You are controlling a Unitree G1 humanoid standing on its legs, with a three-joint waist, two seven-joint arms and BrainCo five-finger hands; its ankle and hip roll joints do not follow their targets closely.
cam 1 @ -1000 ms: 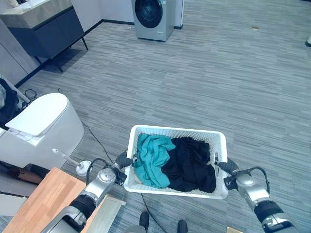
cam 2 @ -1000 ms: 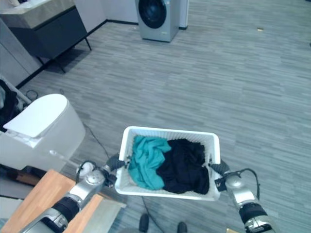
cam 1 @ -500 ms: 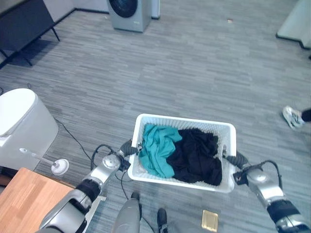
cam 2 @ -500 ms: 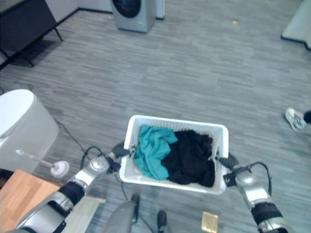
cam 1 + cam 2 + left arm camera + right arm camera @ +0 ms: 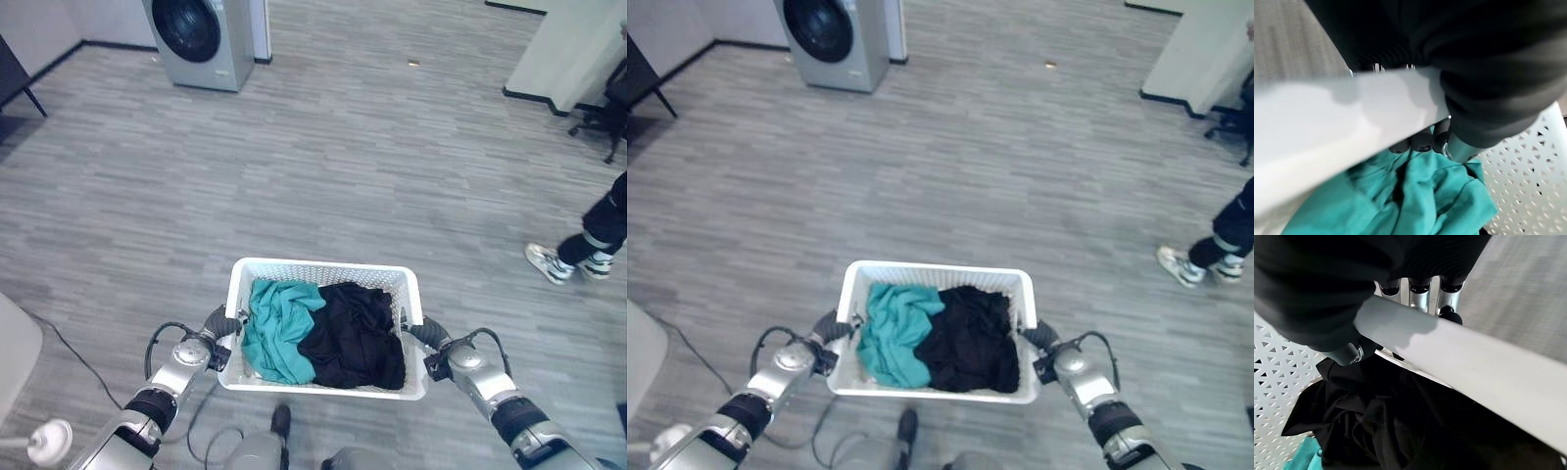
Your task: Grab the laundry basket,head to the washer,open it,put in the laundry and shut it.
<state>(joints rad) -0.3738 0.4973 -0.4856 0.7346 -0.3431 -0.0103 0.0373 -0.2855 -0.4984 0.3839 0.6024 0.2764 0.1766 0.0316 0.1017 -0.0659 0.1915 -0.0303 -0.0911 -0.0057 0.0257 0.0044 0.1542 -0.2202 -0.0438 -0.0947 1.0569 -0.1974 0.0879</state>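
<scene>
Closer washer (image 5: 203, 41); both hands still gripping basket (image 5: 323, 271).

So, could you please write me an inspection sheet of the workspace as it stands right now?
Surface: grey plank floor; no table in use.
Job's things: white laundry basket carried in front of the robot, holding a teal garment on its left side and a black garment on its right; washer stands far ahead to the left, door closed.
Clutter: small scrap on the floor far ahead.
Hands: left hand curled round the basket's left rim; right hand curled round the right rim.
Cables: a thin black cable on the floor at lower left, looping below the basket.
Surroundings: a person's leg and shoe at right; a white toilet brush base at lower left.
</scene>
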